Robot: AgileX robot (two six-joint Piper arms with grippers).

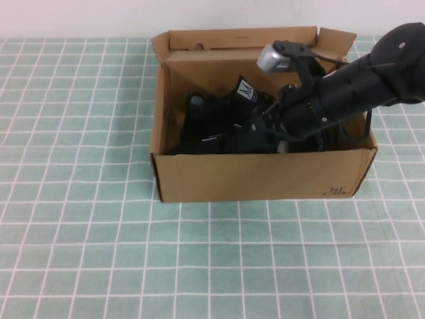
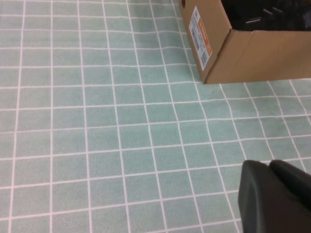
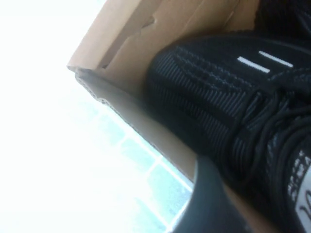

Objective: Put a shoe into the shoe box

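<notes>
From the high view, the shoe box (image 1: 265,176) stood toward the far edge of the bench (image 1: 80,252), nearer its right side, lid flap folded back. The black knit shoe (image 1: 226,123) lay inside it, its long axis running along the box's length, roughly parallel to the bench's far edge, white tongue label showing near the middle. The right arm reached down over the box's right end, so the right tool (image 1: 275,129) sat low inside, right at the lace area of the shoe. How wide its jaws stood could not be told from here, nor whether they were gripping the shoe.

In the left wrist view, the left tool (image 2: 274,196) was closed and empty, hanging over bare checked cloth, well apart from the shoe box (image 2: 252,48), whose labelled corner showed at a distance.

In the right wrist view, the shoe (image 3: 233,97) filled the right part of the frame, resting against the cardboard wall of the shoe box (image 3: 146,126), white dashes visible on its side. One dark finger (image 3: 209,204) of the right tool showed just beside the laces; contact could not be confirmed.

Judged from this, the shoe looked already placed, and the right arm, far nearer than the left, would only need to lift clear upward, along no path crossing the shoe's length.
</notes>
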